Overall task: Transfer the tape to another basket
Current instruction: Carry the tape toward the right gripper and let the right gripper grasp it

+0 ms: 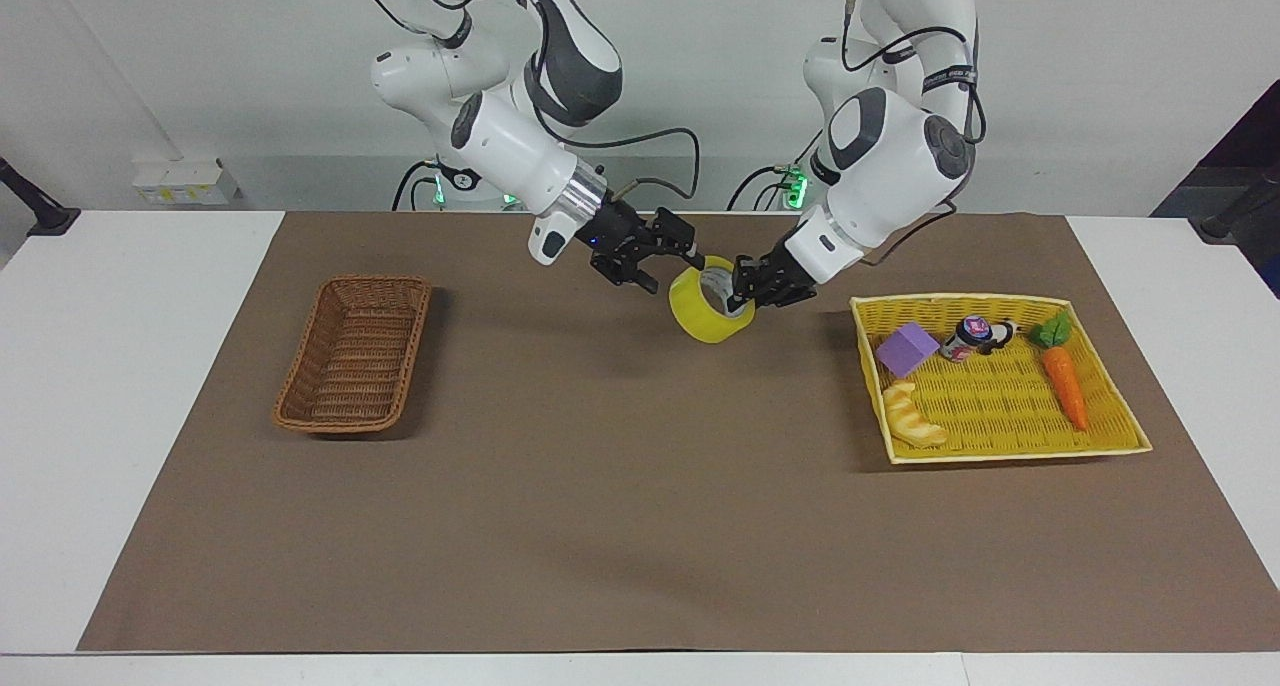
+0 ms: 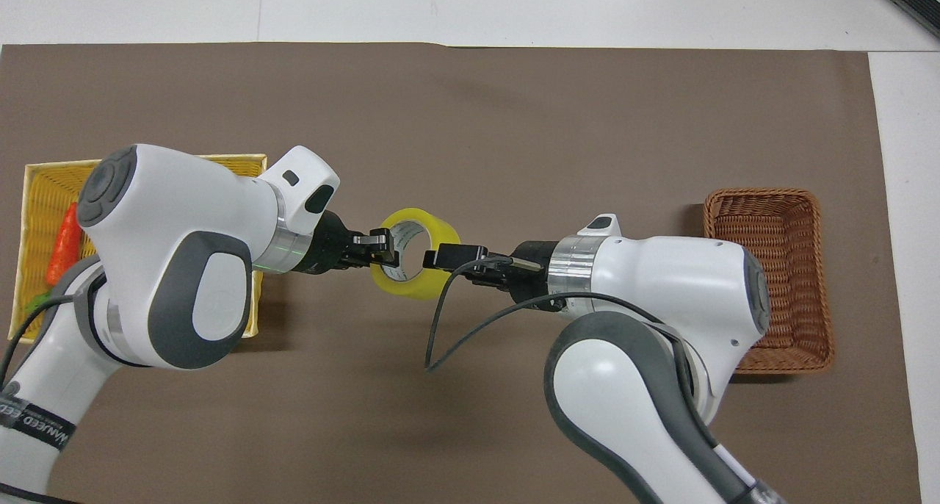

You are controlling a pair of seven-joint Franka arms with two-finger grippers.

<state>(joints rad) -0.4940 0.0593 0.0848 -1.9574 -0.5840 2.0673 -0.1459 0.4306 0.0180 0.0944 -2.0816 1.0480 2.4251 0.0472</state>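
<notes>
The yellow tape [image 1: 706,316] hangs in the air over the middle of the brown mat. My left gripper [image 1: 748,288] is shut on the tape's wall, one finger inside the core. It also shows in the overhead view [image 2: 378,243], with the tape [image 2: 415,289] beside it. My right gripper [image 1: 672,256] is open and has come up against the tape's rim from the side toward the right arm's end; it also shows in the overhead view [image 2: 444,257]. The brown wicker basket [image 1: 300,358] stands empty at the right arm's end of the mat, also in the overhead view [image 2: 764,194].
A flat yellow tray-basket [image 1: 1000,401] lies at the left arm's end. It holds a purple block [image 1: 907,349], a bread piece [image 1: 912,416], a carrot [image 1: 1064,381] and a small can [image 1: 968,336]. The right arm's cable loops under its wrist [image 2: 440,328].
</notes>
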